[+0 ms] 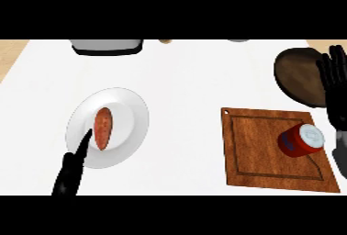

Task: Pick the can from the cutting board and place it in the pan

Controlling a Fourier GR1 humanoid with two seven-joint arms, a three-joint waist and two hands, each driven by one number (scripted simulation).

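The can (301,140) is seen upright on the cutting board (261,156), untouched. The right hand (333,75) is held spread, fingers straight, over the pan (298,75), partly cut off at the edge. If approached carelessly, the can could be tipped. The left hand (73,170) appears straight-fingered with its fingers over the plate (132,110).
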